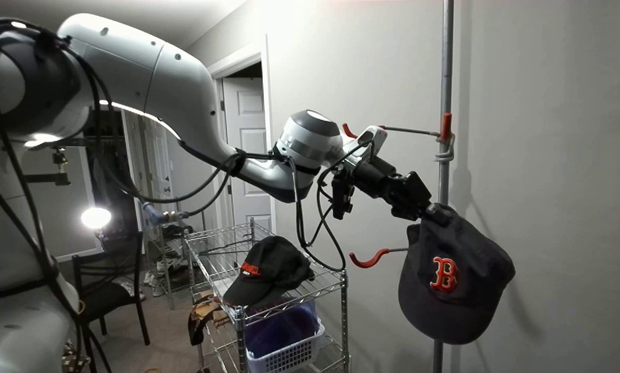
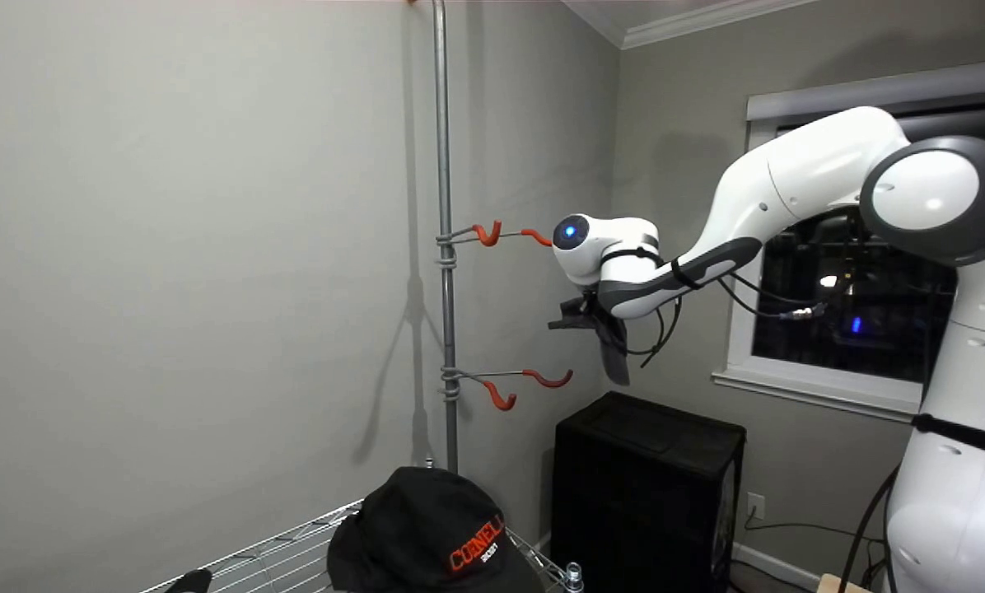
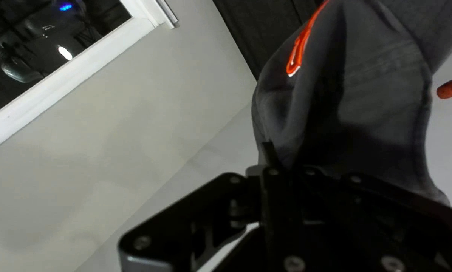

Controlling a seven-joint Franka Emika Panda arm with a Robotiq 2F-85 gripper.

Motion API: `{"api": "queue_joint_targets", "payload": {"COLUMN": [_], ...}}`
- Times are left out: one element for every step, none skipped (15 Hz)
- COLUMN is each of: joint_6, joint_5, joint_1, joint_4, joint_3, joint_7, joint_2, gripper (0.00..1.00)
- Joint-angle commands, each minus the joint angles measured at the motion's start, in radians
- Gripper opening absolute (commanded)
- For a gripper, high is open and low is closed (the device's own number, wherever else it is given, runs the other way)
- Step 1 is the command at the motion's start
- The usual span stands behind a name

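1. Clearly, the gripper (image 1: 435, 212) is pinching the B cap (image 1: 460, 305), its fingers (image 3: 270, 154) clamped on cloth at the crown's upper end.
2. The B cap hangs in the air below that pinch, brim lowest, its orange-red letter facing outward in an exterior view.
3. The wrist view shows its cloth bunched and creased at the fingertips, with only an edge of the letter visible.
4. Beyond the cap in an exterior view stands a pole (image 1: 446, 62); whether they touch cannot be told from there.
5. Red-tipped hooks (image 2: 501, 397) stick out from the pole at two heights. One red tip shows just beside the cap in the wrist view.
6. A Cornell cap (image 1: 276, 264) lies on top of a wire rack (image 1: 344, 321), well apart from the gripper.
7. Lower in the rack sits a white basket (image 1: 289, 357) with something purple inside.
8. A black box (image 2: 637, 486) stands near the corner, below the arm (image 2: 814, 165).
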Motion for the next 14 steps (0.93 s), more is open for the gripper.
{"api": "queue_joint_targets", "payload": {"joint_6": [0.014, 0.018, 0.015, 0.010, 0.005, 0.007, 0.005, 0.006, 0.003, 0.004, 0.004, 0.003, 0.001, 0.001], "joint_5": [-0.019, -0.016, -0.016, -0.019, -0.021, -0.021, -0.019, -0.019, -0.021, -0.023, -0.019, -0.016, -0.012, -0.014], "joint_1": [0.021, 0.027, 0.034, 0.043, 0.052, 0.059, 0.067, 0.072, 0.077, 0.081, 0.082, 0.082, 0.081, 0.080], "joint_4": [0.058, 0.064, 0.073, 0.079, 0.087, 0.095, 0.099, 0.102, 0.102, 0.102, 0.101, 0.099, 0.095, 0.093], "joint_3": [-0.013, -0.010, -0.008, -0.005, -0.004, -0.005, -0.005, -0.005, -0.006, -0.007, -0.008, -0.009, -0.010, -0.013], "joint_7": [-0.023, -0.025, -0.029, -0.023, -0.025, -0.028, -0.033, -0.042, -0.046, -0.049, -0.059, -0.070, -0.082, -0.087], "joint_2": [0.089, 0.113, 0.135, 0.158, 0.177, 0.196, 0.207, 0.219, 0.226, 0.233, 0.236, 0.239, 0.238, 0.240], "gripper": [0.01, 0.01, 0.01, 0.01, 0.01, 0.01, 0.01, 0.01, 0.01, 0.01, 0.01, 0.01, 0.01, 0.01]}}
